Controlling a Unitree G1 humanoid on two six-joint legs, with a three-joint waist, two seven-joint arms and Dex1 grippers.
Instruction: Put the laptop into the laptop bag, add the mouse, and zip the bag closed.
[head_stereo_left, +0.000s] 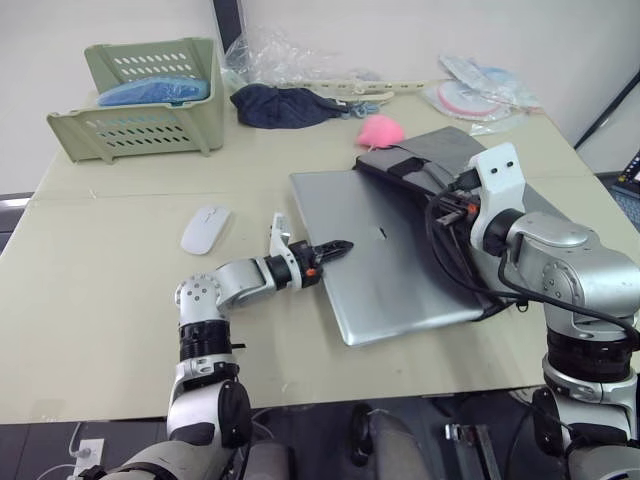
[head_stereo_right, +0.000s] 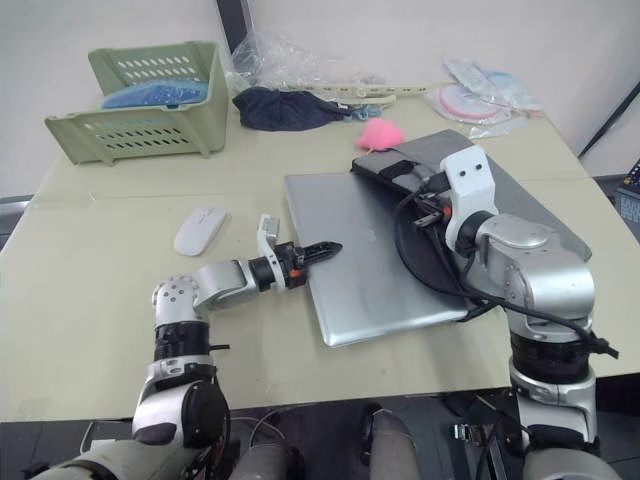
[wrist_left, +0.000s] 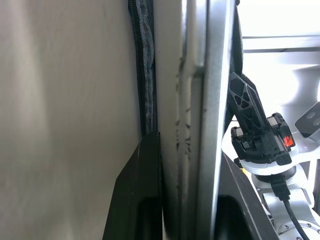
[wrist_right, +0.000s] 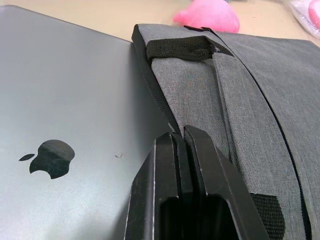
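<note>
Left gripper (head_stereo_left: 340, 246): fingers straddle the near-left edge of the laptop (head_stereo_left: 390, 265), one finger (wrist_left: 137, 195) under the slab against the table, the other on top. Jaws closed onto that edge as far as the wrist view shows, so it is gripping the laptop.

Right gripper (wrist_right: 182, 145): fingers nearly closed, most likely pinching the thin edge of the bag; tips rest at the open mouth of the laptop bag (wrist_right: 260, 100), right where the bag's black zip edge meets the laptop lid.

Laptop, outward from the left gripper: it runs away from the fingertips toward the right gripper, its far side tucked into the bag mouth, most of the lid still outside. Thin silver metal slab, flat, smooth, dark logo in the middle of the lid.

Handling judgement: rigid and fairly heavy for its thickness; smooth metal likely slippery in a two-finger pinch. An edge grip should serve for pushing or sliding along the table; lifting from one edge risks slip or twist.

Bag: at the right fingertips. Grey woven fabric, black webbing handle (wrist_right: 177, 48); a pink fluffy thing lies on the table just beyond the far corner. Soft and limp; the mouth probably collapses unless held open by the handle or upper lip.

Mouse (head_stereo_left: 204, 228): on the table (head_stereo_left: 110, 310), beside the left forearm, apart from the laptop. White, glossy, low oval; light, probably slippery, best pinched across its sides.
</note>
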